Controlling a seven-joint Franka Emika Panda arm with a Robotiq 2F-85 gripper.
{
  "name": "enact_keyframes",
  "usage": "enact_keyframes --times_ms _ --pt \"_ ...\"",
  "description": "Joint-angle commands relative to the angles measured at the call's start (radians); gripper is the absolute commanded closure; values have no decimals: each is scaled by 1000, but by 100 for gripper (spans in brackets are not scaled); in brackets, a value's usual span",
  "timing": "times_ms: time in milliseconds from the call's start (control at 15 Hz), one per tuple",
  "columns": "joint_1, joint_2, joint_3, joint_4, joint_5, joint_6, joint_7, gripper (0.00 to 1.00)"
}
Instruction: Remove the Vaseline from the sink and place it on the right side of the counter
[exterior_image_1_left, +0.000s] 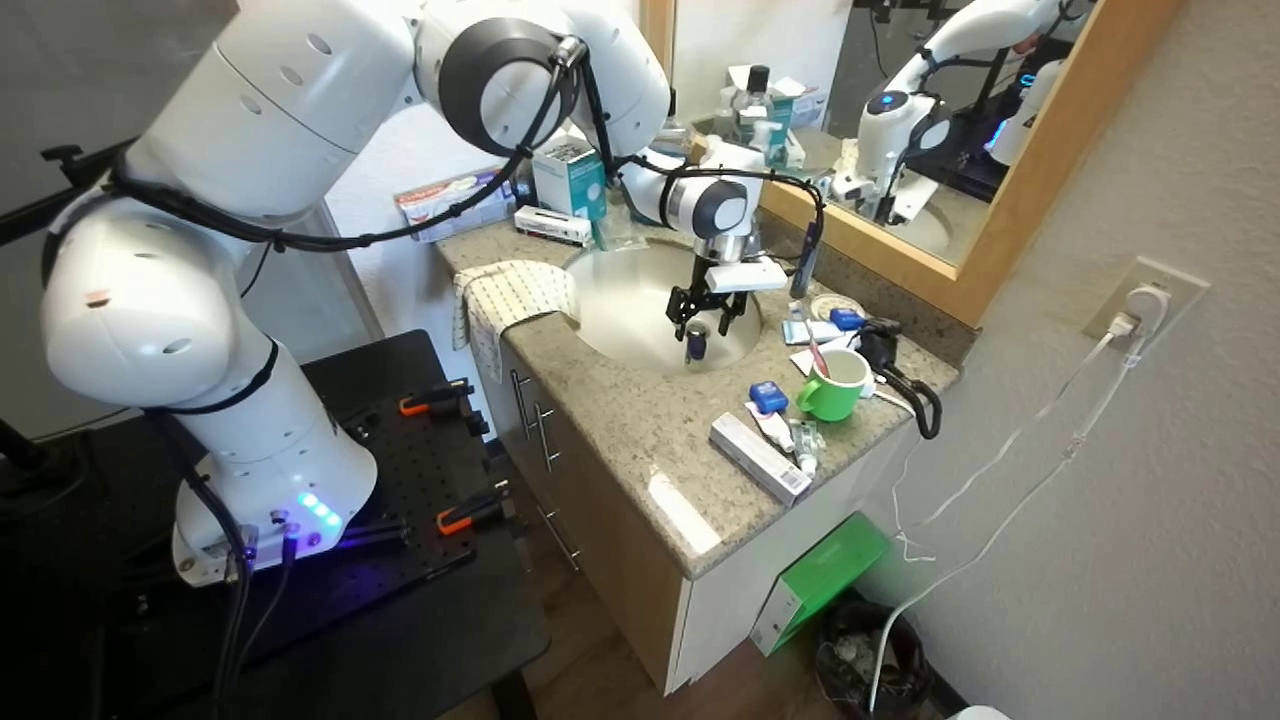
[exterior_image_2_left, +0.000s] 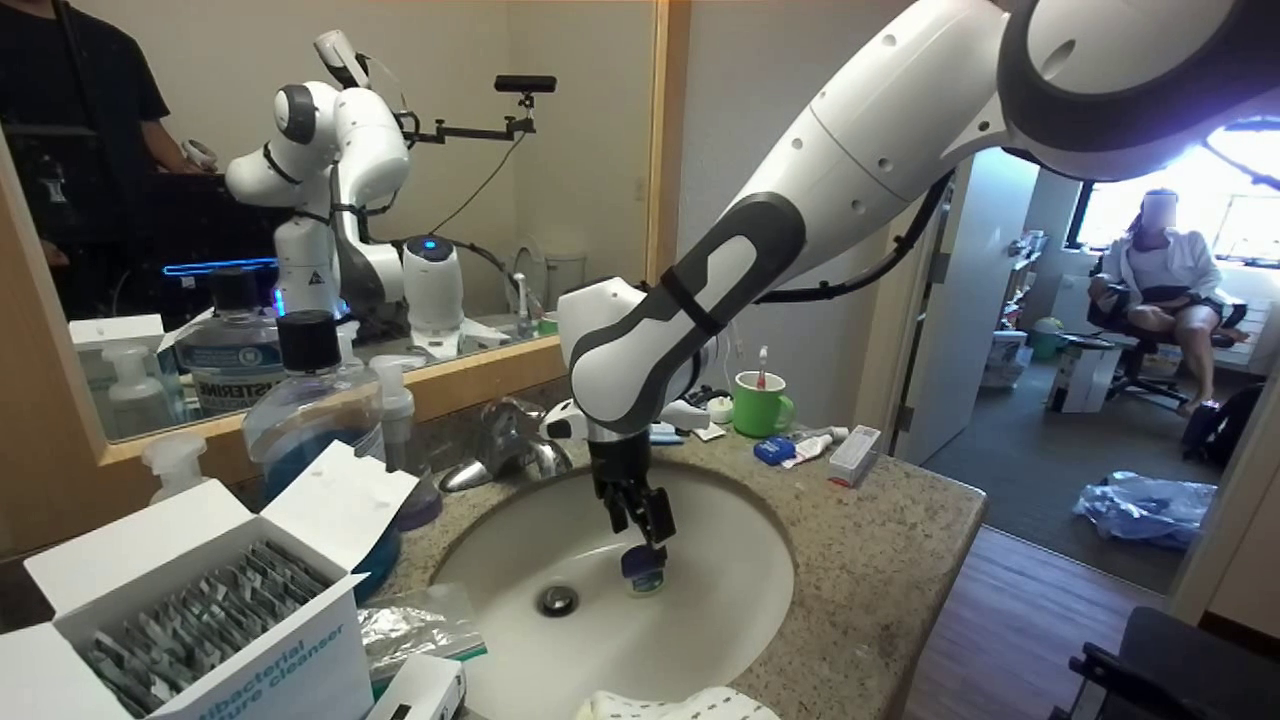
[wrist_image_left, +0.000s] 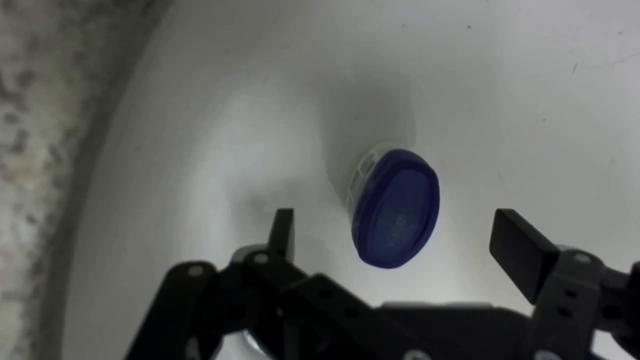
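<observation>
The Vaseline jar (exterior_image_2_left: 645, 572) is located inside the sink (exterior_image_2_left: 725, 610), on its white surface, near the drain (exterior_image_2_left: 557, 601) and apart from it. The jar's dark blue lid (wrist_image_left: 400, 215) faces the wrist view, where a strip of the translucent side is also visible; whether the jar stands fully upright or leans cannot be determined. The end effector (wrist_image_left: 394, 222) is positioned over the sink, pointing down, with its fingers (wrist_image_left: 284, 232) spread wide, one to each side of the jar; the wrist view shows a gap between the jar and either finger. The sink is set into a speckled stone bench (exterior_image_1_left: 600, 410), with a chrome faucet (exterior_image_2_left: 508, 440) behind it. On the bench, in both exterior views, a green mug (exterior_image_1_left: 832, 400) holds a toothbrush (exterior_image_1_left: 818, 358). Near the mug are a small blue container (exterior_image_1_left: 769, 397), two tubes (exterior_image_1_left: 772, 428) and a long narrow carton (exterior_image_1_left: 758, 457) lying flat. A patterned cloth (exterior_image_1_left: 515, 300) hangs over the front edge beside the sink. At the opposite end, an exterior view records an open white box (exterior_image_2_left: 290, 660) filled with packets (exterior_image_2_left: 210, 600), a black-capped bottle (exterior_image_2_left: 310, 420) just behind it, and a clear plastic bag (exterior_image_2_left: 420, 625) near the sink. A wood-framed mirror (exterior_image_2_left: 580, 150) is mounted behind the bench.
</observation>
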Motion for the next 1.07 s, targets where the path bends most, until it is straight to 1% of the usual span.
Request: enact_keyframes --times_ms 0,200,467,800,1000 --pt "27 -40 -19 -74 -21 6 25 0" --pt "30 -98 -25 -165 -39 51 41 0" --pt "39 -170 -39 -290 -62 82 83 0" --pt "35 -175 -43 -326 -97 135 121 0" --pt "35 -161 -44 -315 -97 149 129 0"
